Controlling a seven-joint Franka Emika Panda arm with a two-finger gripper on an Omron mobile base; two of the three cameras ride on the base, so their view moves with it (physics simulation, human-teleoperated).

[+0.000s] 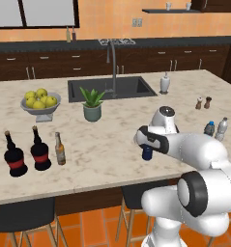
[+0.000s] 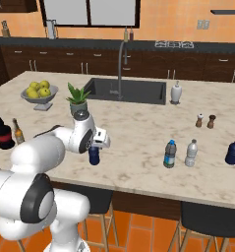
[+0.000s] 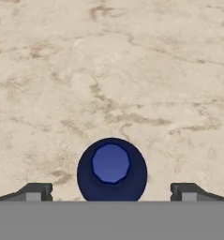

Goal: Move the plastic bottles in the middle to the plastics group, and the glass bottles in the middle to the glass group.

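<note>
directly above dark blue bottle, pincer points down, spread wide.

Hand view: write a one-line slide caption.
Top-down view of the dark blue bottle on the marble counter, centred between open fingers.

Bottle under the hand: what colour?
Solid dark blue bottle, cap included; clearest in the hand view, seen from above.

Bright even light, faint shadows, slightly soft
</note>
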